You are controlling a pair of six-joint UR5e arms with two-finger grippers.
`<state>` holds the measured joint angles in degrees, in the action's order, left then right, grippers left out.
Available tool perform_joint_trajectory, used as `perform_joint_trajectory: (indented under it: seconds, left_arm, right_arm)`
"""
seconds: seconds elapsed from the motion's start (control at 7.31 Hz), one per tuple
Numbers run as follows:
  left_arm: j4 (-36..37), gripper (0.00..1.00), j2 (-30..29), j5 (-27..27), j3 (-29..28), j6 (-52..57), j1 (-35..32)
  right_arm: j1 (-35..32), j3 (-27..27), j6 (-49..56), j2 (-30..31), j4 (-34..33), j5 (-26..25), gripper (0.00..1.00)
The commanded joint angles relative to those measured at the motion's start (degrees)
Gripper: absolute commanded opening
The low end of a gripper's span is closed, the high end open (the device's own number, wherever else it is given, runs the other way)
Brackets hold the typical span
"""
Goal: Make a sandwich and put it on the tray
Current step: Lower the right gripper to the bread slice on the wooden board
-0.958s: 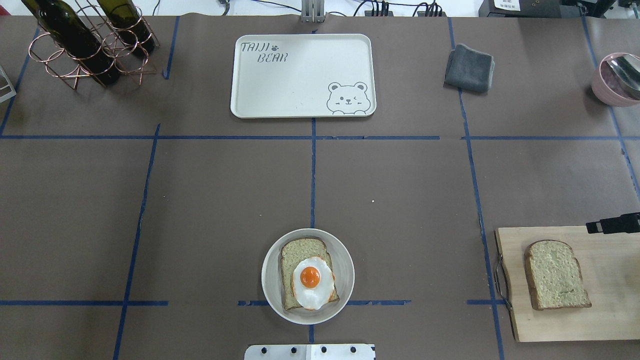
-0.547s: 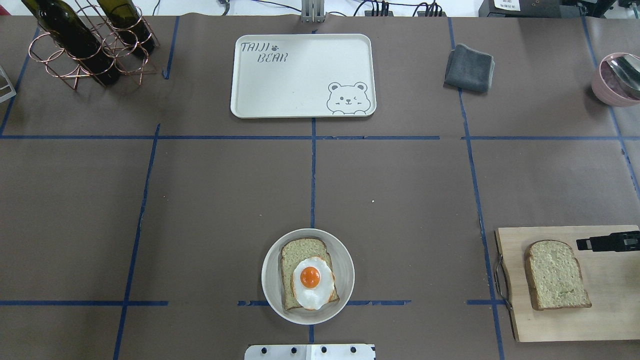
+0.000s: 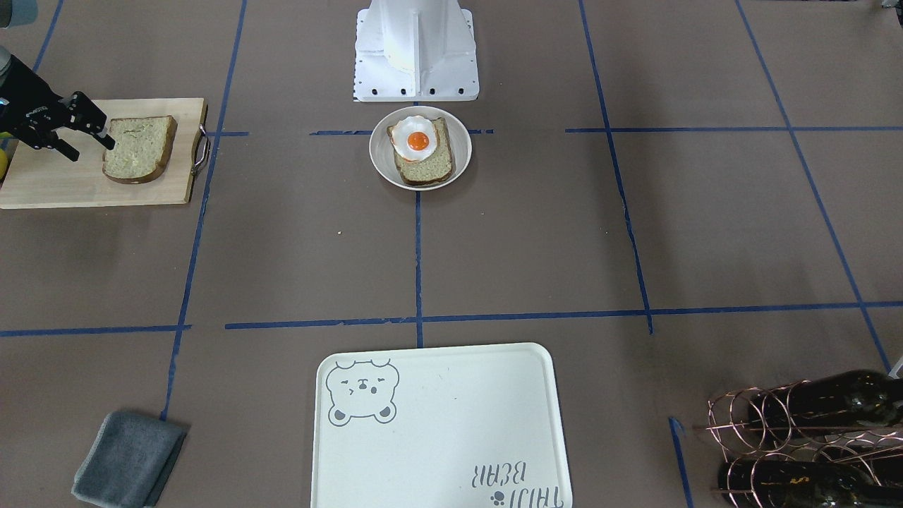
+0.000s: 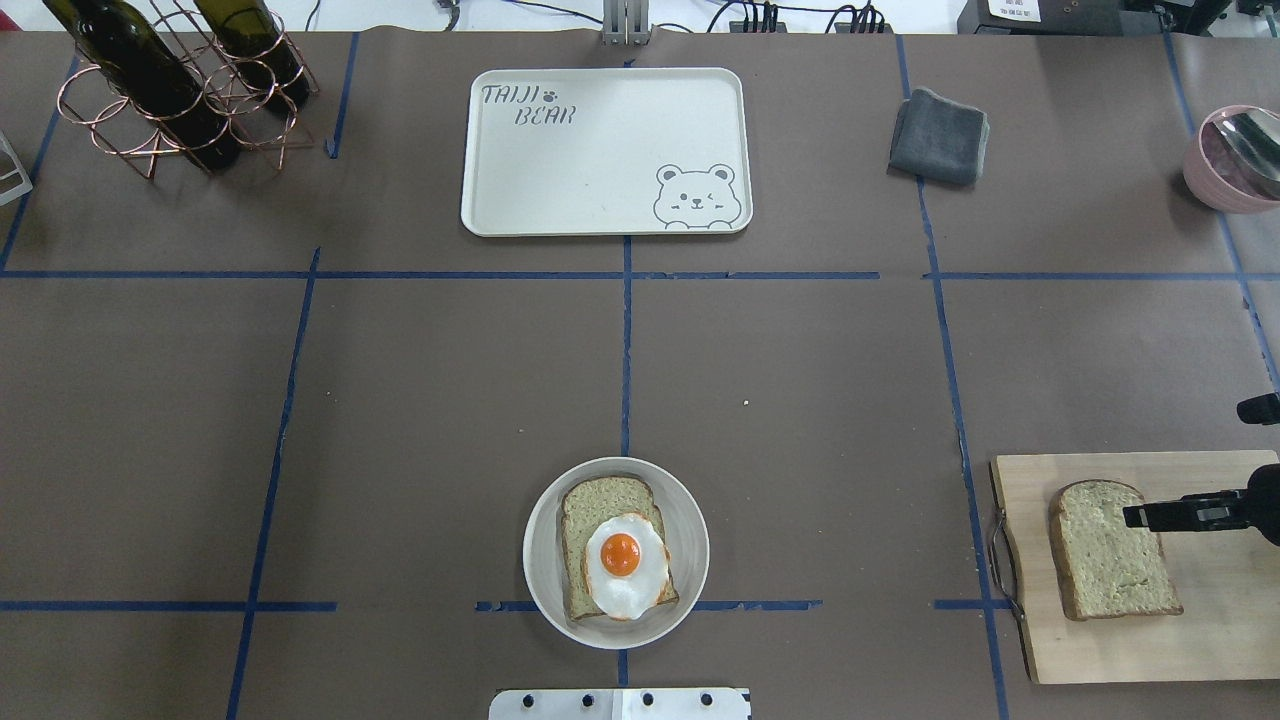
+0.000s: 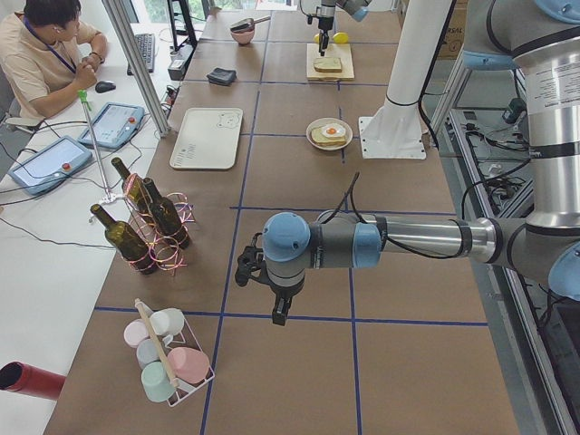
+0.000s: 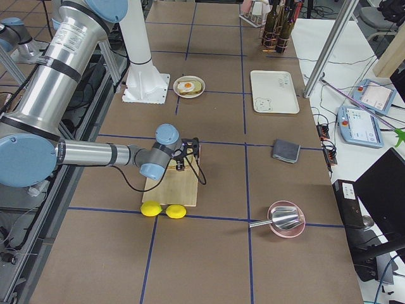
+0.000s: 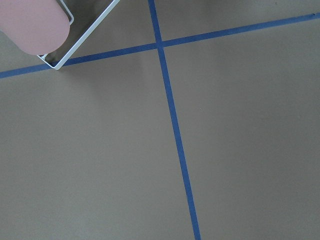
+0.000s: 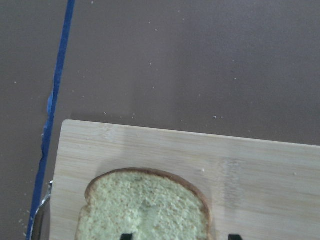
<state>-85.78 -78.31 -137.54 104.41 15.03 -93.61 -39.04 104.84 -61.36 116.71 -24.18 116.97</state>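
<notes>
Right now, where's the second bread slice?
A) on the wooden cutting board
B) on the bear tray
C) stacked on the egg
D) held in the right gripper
A: the bread slice lies flat on the wooden cutting board, with the right gripper open over it.

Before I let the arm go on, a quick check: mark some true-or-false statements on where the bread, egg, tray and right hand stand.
1. The fried egg lies on a bread slice in the bowl. True.
2. The second bread slice is on the tray. False: it lies on the wooden cutting board; the tray holds no food.
3. The right hand is shut on that slice. False: its fingers stand apart over the slice.
4. A folded grey cloth lies on the table, apart from the tray. True.
</notes>
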Motion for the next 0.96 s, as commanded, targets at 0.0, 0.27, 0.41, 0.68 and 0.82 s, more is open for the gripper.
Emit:
perform_joint_trajectory:
  seconds: [0.0, 0.27, 0.41, 0.68, 0.82]
  left_arm:
    - [0.0, 1.0, 0.0, -0.01, 0.0, 0.0, 0.0]
    - [0.0, 1.0, 0.0, -0.01, 0.0, 0.0, 0.0]
    - [0.0, 1.0, 0.0, -0.01, 0.0, 0.0, 0.0]
    - [0.0, 1.0, 0.0, -0.01, 0.0, 0.0, 0.0]
    - [0.0, 1.0, 0.0, -0.01, 0.0, 0.0, 0.0]
  right_arm:
    - [1.59, -1.12, -0.08, 0.01, 0.01, -1.4, 0.63]
    - [1.77, -1.91, -0.08, 0.01, 0.01, -1.49, 0.55]
    - [1.77, -1.92, -0.17, 0.01, 0.36, -1.4, 0.5]
    - [1.77, -1.92, -0.25, 0.01, 1.68, -1.05, 0.31]
    - [1.77, -1.92, -0.26, 0.01, 1.68, -0.96, 0.31]
